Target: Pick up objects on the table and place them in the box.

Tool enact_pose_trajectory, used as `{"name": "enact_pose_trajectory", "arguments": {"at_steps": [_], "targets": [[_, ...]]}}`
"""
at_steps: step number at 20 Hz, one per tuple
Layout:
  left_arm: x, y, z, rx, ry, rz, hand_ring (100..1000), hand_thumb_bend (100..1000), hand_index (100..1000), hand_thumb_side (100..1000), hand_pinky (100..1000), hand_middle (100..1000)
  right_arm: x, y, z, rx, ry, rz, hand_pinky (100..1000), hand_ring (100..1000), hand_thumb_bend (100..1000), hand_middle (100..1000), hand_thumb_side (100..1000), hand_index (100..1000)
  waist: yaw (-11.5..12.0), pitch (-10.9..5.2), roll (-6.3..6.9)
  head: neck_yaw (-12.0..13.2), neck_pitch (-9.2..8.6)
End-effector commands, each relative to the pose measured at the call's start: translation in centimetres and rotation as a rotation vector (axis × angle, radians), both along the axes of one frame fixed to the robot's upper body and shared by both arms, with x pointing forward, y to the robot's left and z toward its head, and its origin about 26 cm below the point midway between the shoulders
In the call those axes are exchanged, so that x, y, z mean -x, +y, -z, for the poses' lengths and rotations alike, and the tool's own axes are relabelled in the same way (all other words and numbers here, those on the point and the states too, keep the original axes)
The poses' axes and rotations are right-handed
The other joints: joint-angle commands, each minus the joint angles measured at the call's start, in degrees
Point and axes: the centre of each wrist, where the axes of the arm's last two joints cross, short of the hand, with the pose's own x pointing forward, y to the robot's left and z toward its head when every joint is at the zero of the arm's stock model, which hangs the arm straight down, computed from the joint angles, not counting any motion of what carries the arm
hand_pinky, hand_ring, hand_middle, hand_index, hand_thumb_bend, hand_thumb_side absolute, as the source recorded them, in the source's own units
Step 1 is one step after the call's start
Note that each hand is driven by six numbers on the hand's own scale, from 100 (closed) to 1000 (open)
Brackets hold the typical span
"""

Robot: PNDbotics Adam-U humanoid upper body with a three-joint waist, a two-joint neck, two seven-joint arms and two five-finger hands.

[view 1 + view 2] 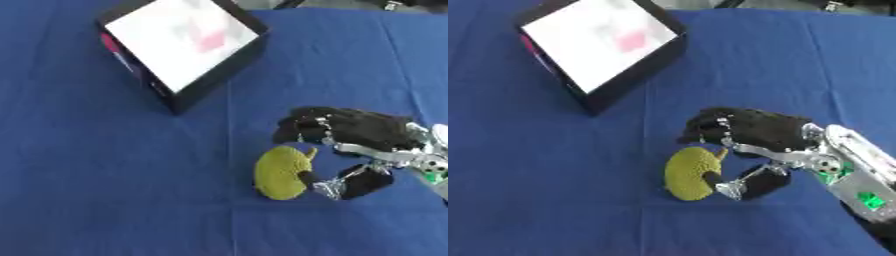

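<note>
Now the right hand (pixel 754 132) comes in from the right side and lies low over the blue cloth (pixel 105 175) that covers the table; its black fingers (pixel 302 125) are curved downward just above and beside the yellow-green object (pixel 280 172), and its thumb (pixel 741 187) bends in from below so that the tip touches the lower right side of that object; the hand is therefore half closed around it, with the object sitting in the gap between thumb and fingers, but I cannot tell if the fingers on the upper side really touch it. The object is rounded, with a rough bumpy skin and a small stem pointing up toward the fingers; it rests on the cloth, near the middle of the table and a little to the right. The box (pixel 188 45) stands well apart from it, at the far left; it has dark walls and a white inside, it is turned with one corner toward the robot, and something pink shows inside it.
</note>
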Motion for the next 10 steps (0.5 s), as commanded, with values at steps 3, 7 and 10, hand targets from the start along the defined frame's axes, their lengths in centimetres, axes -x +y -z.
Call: {"name": "enact_pose_trajectory", "arguments": {"at_steps": [3,7,10], "targets": [[0.10,0.58,-0.71,-0.025,-0.021,-0.008,755,150,847,834,739,746,0.23,-0.39,-0.71,0.055,0.042,0.005,1000,955,100,855,334,954,0.09,-1.71,-0.41,-0.15,0.41],[0.02,0.46,-0.77,-0.020,-0.026,-0.004,754,148,846,837,739,746,0.15,0.09,-0.69,0.076,0.046,0.016,1000,955,100,854,347,956,0.44,-1.16,-0.25,-0.47,0.41],[-0.01,0.43,-0.83,-0.018,-0.030,-0.004,754,149,844,835,739,745,0.19,0.34,-0.51,0.107,0.048,0.025,1000,954,100,853,353,957,0.67,-0.87,-0.24,-0.76,0.41]]}}
